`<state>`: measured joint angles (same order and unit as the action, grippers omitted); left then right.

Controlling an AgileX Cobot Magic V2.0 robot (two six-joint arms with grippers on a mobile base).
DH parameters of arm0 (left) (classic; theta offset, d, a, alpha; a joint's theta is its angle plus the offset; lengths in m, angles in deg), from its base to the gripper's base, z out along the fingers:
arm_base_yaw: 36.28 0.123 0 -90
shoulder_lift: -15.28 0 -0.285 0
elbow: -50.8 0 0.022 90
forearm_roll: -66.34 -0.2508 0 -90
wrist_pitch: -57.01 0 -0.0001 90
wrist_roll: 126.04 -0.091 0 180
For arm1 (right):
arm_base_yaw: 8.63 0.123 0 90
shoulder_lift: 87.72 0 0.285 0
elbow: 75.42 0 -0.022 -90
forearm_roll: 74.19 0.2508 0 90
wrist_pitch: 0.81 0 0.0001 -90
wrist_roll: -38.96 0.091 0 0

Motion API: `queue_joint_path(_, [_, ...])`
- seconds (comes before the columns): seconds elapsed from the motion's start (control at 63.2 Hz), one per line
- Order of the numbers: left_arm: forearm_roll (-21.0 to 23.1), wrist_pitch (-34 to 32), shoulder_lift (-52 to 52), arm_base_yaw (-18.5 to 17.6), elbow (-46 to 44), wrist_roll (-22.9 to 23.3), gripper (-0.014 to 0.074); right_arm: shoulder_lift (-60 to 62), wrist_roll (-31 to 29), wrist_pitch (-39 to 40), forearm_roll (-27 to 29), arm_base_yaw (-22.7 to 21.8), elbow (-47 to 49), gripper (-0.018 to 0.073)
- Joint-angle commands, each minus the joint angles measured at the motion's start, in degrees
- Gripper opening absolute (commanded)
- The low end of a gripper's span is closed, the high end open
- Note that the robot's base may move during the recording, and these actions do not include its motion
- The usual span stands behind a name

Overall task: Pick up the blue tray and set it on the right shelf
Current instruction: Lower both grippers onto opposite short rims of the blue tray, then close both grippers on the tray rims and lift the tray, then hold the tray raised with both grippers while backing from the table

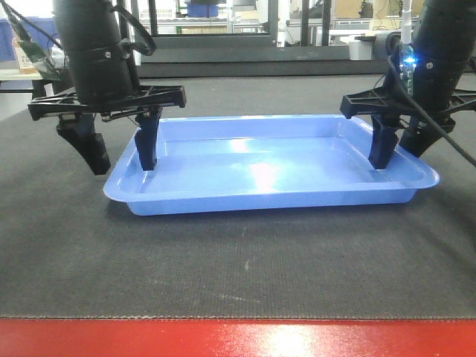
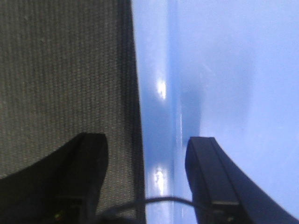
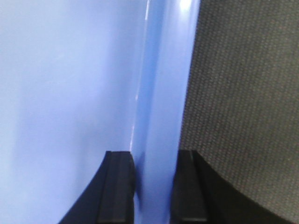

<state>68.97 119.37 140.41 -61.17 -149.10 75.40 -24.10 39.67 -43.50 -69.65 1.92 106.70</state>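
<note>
The light-blue tray (image 1: pixel 268 167) lies flat on the dark mat. My left gripper (image 1: pixel 119 158) is open and straddles the tray's left rim, with one finger inside the tray and one outside over the mat. The left wrist view shows the rim (image 2: pixel 159 93) in the gap of that gripper (image 2: pixel 147 142), touching neither finger. My right gripper (image 1: pixel 401 152) is at the tray's right end. In the right wrist view that gripper (image 3: pixel 153 156) has both fingers pressed against the rim (image 3: pixel 161 93). The right shelf is out of view.
The dark woven mat (image 1: pixel 238 268) covers the table, with a red table edge (image 1: pixel 238 338) at the front. Far behind are frames, a window and a blue bin (image 1: pixel 202 9).
</note>
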Motion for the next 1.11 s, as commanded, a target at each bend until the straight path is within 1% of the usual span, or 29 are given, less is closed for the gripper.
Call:
queue_joint_path(0.0, [0.2, -0.2, -2.8, -0.4, -1.8, 1.5, 0.0276, 2.9, -0.7, 1.9, -0.7, -0.1, 1.8, 0.0256])
queue_joint_path(0.221, [0.7, -0.7, -2.2, -0.4, -1.8, 2.5, 0.0272, 2.9, -0.7, 1.9, -0.7, -0.1, 1.8, 0.0248])
queue_joint_path(0.285, [1.3, -0.7, -1.9, -0.4, -1.8, 2.5, 0.026, 2.9, -0.7, 1.8, -0.7, -0.1, 1.8, 0.0201])
queue_joint_path(0.316, [1.5, -0.7, -1.6, -0.4, -1.8, 2.5, 0.0234, 2.9, -0.7, 1.7, -0.7, -0.1, 1.8, 0.0176])
queue_joint_path(0.396, [1.9, -0.8, -1.1, -0.6, -1.8, 2.5, 0.0136, 2.9, -0.7, 1.4, -0.7, -0.1, 1.8, 0.0049])
queue_joint_path(0.427, [1.9, -0.8, -0.8, -0.6, -1.8, 2.5, 0.0067, 2.9, -0.4, 1.2, -0.7, -0.1, 1.8, 0.0042])
queue_joint_path(0.459, [2.1, -0.8, -0.8, -0.6, -1.8, 2.5, 0.0006, 2.9, -0.4, 0.8, -0.7, -0.1, 2.0, 0.006])
queue_joint_path(0.49, [2.2, -0.8, -0.8, -0.6, -1.8, 2.5, -0.0055, 2.9, -0.3, -0.1, -0.7, -0.1, 2.2, 0.0057])
queue_joint_path(0.506, [2.2, -0.8, -0.8, -0.6, -1.8, 2.5, -0.0064, 3.0, -0.3, -0.2, -0.7, -0.1, 2.4, 0.0057])
queue_joint_path(0.554, [2.1, -0.7, -1.1, -0.6, -2.0, 2.5, -0.0029, 3.4, -0.3, -1.3, -0.7, -0.1, 2.6, 0.0058])
queue_joint_path(0.633, [0.6, 1.5, -1.9, -0.7, -3.7, 2.5, -0.0045, 4.9, -0.3, -1.8, -0.7, -0.1, 2.7, 0.0058])
queue_joint_path(0.823, [-8.7, 8.1, -6.1, -1.6, -9.7, 2.3, -0.0044, 11.9, 0.3, -5.8, -0.2, 0.0, 2.7, 0.0058])
queue_joint_path(0.902, [-9.1, 9.8, -8.7, -1.6, -11.0, 0.6, -0.0045, 15.7, 1.7, -8.3, -0.2, 0.4, 2.7, 0.0058])
queue_joint_path(0.965, [-9.1, 9.9, -11.3, -1.6, -11.0, -0.2, -0.0046, 18.5, 3.1, -10.0, -0.2, 1.0, 2.7, 0.0058])
queue_joint_path(1.092, [-8.0, 11.6, -16.9, -1.6, -10.9, -4.5, -0.0048, 25.1, 5.3, -13.3, -0.2, 2.7, 2.7, 0.0058])
